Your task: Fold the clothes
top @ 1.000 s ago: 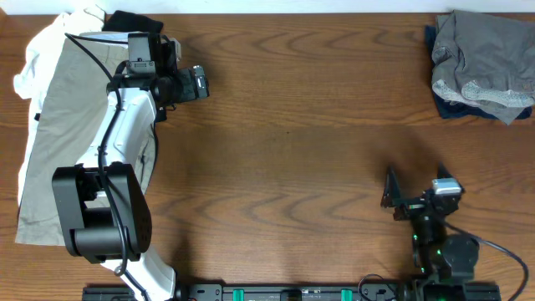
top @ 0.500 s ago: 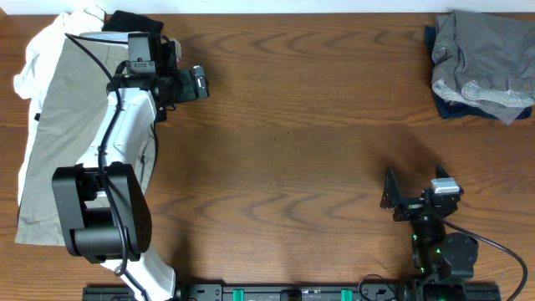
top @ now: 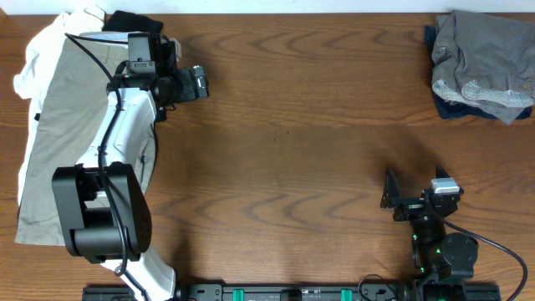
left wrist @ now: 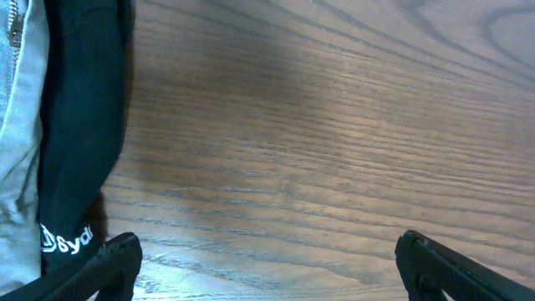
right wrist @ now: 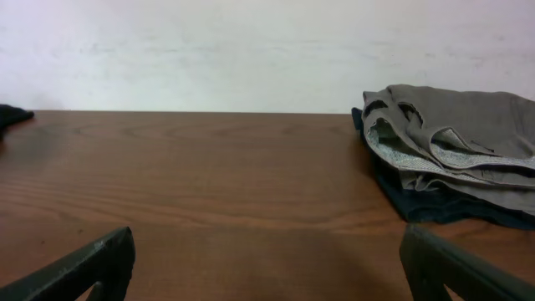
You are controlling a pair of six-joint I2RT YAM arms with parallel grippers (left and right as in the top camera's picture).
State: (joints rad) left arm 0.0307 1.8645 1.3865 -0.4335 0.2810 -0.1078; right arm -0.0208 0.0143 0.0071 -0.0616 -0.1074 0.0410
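Your grey shorts (top: 483,58) sit bunched at the table's far right corner, on top of a navy piece (top: 456,109). Khaki shorts (top: 67,134) lie spread along the left edge over a white garment (top: 38,50), with a black piece (top: 134,20) at their far end. Your left gripper (top: 199,82) hangs just right of them, jaws wide. The right gripper (top: 415,191), at the near right, is spread wide too.

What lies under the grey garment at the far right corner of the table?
A dark navy piece shows below the grey garment, at its near edge. The grey cloth covers the rest, so anything further beneath cannot be seen.
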